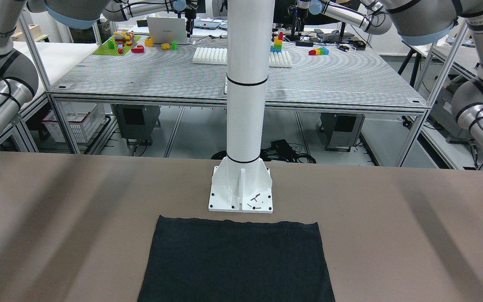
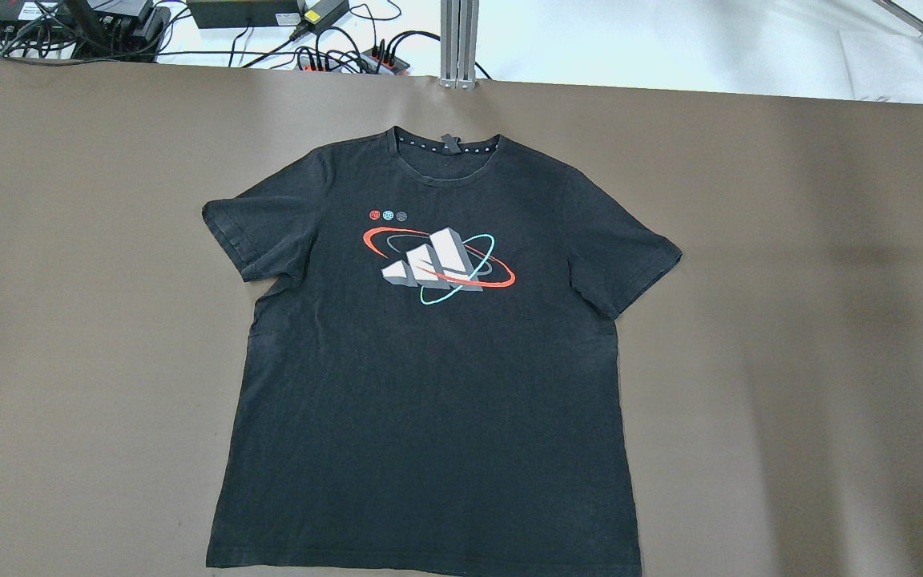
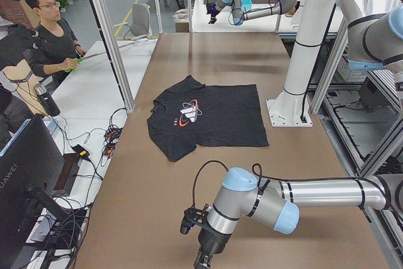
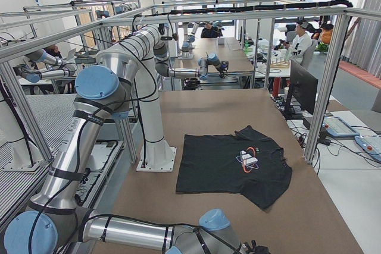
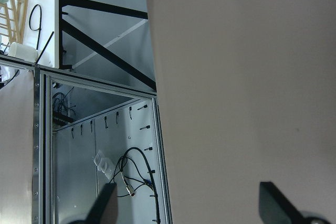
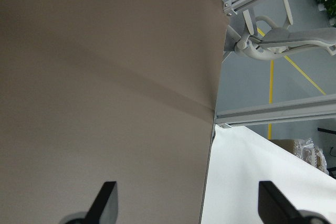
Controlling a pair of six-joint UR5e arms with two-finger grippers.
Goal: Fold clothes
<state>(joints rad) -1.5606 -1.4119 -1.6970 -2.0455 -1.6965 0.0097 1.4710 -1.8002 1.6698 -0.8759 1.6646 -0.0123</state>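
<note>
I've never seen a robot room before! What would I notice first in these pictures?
Probably the black T-shirt, spread flat in the middle of the brown table with its colourful print facing up. Its bottom hem lies just short of the tall white post bolted to the table. The left pincer and the right pincer hang open near the table's ends, holding nothing.

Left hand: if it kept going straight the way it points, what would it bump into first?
Most likely the brown tabletop, right by its edge; the left hand points down at it. The black T-shirt lies well off that line.
</note>
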